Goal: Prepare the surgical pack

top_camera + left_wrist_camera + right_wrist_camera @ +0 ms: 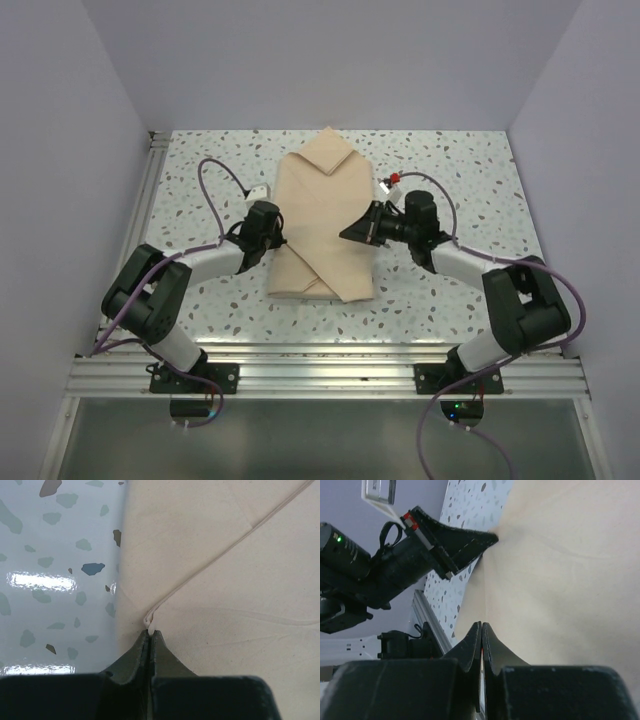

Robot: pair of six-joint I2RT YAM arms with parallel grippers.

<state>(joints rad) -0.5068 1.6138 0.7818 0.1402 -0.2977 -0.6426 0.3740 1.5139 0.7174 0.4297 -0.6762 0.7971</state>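
**While both arms reach in, tan cloth bundle (325, 215) lies mid-tabletop (460, 190)**

As seen from the top cam, the bundle sits at ctr of the speckled tabletop, fully wrapped. Its long axis runs away from the arm bases, w/ a pointed corner at the far end and flaps crossing diagonally on top. Nothing of its contents shows.

Left fingers (284, 240) come in from the left and meet the bundle's left edge about halfway along. Left wrist cam shows these fingers (149, 637) pressed together, tips touching the spot where a hemmed flap edge (220, 555) ends at the bundle's side. Can't tell whether any cloth is nipped btwn them. Glossy tabletop (50, 580) shows just left of the tips.

Right fingers (350, 232) point left over the bundle's top, right of ctr. Right wrist cam shows them (481, 630) closed tight, nothing btwn, tips well above plain cloth (570, 580). Same cam catches the left fingers (487, 539) opposite, at the bundle's far edge.

The two sets of tips stand apart, w/ a strip of cloth btwn them.
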